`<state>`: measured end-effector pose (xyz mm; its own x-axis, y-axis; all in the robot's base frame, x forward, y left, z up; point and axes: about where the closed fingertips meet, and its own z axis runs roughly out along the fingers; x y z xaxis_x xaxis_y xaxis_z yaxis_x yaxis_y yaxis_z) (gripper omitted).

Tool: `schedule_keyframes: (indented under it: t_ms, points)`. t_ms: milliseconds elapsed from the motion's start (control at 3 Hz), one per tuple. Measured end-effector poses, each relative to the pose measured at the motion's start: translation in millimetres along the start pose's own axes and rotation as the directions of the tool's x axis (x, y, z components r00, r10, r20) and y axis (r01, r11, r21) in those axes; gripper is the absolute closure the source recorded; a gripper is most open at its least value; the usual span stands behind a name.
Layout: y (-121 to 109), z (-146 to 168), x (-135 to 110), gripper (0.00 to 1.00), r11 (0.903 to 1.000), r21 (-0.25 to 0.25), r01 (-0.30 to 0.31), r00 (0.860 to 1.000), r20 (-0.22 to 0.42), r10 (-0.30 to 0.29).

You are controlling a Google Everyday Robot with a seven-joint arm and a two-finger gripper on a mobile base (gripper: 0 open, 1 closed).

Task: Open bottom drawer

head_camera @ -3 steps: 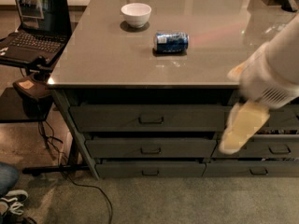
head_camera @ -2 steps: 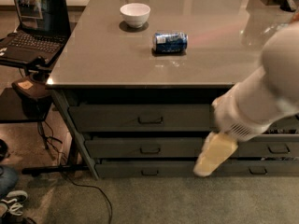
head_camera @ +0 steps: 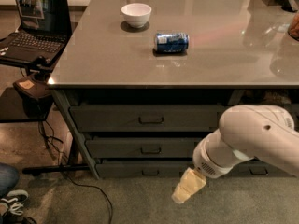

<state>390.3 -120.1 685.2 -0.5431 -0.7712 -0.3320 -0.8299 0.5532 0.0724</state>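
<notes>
Grey-green carpet across the floor, giving way to polished concrete farther left. Low over that carpet, just in front of the drawer fronts, the cream-coloured claw, angled down and leftward off a thick white arm; wide or narrow, cannot tell.

Just above and left of the claw, the bottom drawer: slim dark grey front, closed, with a small loop handle at its centre, up-left of the claw and apart from it. Stacked higher, a taller middle drawer and a top drawer, both closed, right ends hidden behind the arm. Right of the claw, past the arm, a handle of the neighbouring stack.

Well above, the glossy grey desk. Almost straight up from the claw, a blue can lying on its side; farther up and left, a white bowl, upright, well apart from the can.

Far left of the claw, an open laptop on a low dark stand, and dark cables trailing across the floor. At the lower left edge, level with the claw, a denim leg and a sneaker.
</notes>
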Motion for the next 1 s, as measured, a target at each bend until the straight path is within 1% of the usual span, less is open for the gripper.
schedule_keyframes:
  t_ms: [333, 667, 1000]
  points:
    - [0.1, -1.1, -0.4, 0.00, 1.0000, 0.003, 0.001, 1.000, 0.000, -0.001]
    - [-8.0, 16.9, 14.0, 0.00, 0.9975, 0.045, -0.056, 0.998, 0.018, 0.055]
    - [-15.9, 87.4, 72.2, 0.00, 0.9863, 0.074, -0.148, 0.988, -0.033, 0.151]
